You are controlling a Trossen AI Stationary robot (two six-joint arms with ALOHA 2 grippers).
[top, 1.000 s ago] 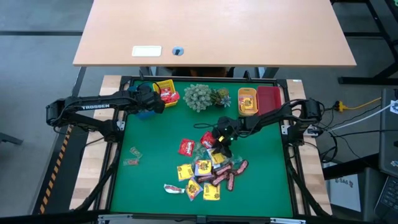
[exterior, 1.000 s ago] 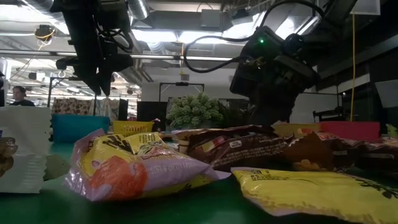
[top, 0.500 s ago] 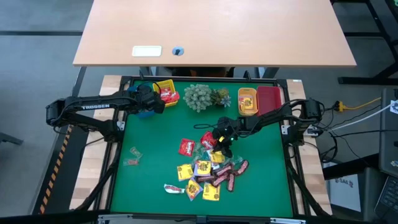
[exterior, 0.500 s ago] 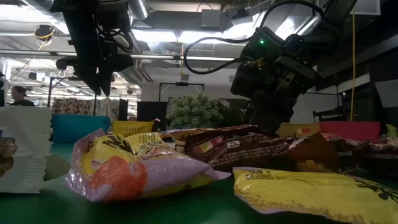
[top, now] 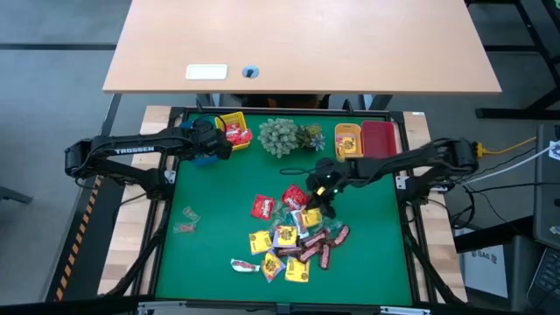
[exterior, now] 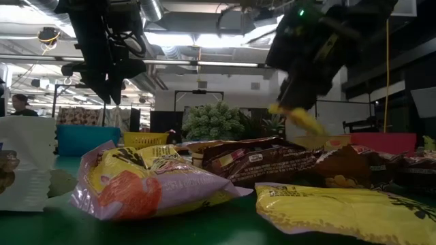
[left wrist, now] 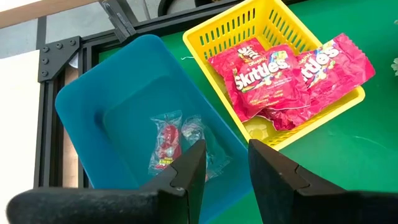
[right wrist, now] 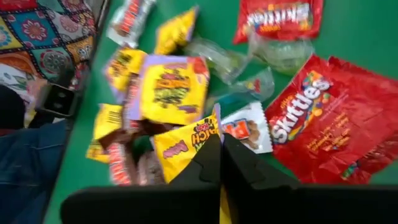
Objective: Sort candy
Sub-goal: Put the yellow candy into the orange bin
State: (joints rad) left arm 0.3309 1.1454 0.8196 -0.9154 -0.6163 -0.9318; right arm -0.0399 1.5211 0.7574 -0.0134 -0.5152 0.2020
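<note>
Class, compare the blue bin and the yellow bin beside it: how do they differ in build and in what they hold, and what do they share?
The blue bin has solid, smooth walls; the yellow bin has slotted, basket-like walls. The blue bin holds small clear-wrapped sweets; the yellow bin holds red packets, which are larger. The left tool hangs open over the blue bin, not over the yellow bin. Both are open-topped, stand side by side on the green mat, and already contain candy.

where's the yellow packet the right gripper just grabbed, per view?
High: yellow packet under the right gripper, above the candy pile.
Low: it hangs in the air, right of the plant cluster.
Left wrist: not in it.
Right wrist: pinched between the fingers.
Shared landmark: the candy pile.
</note>
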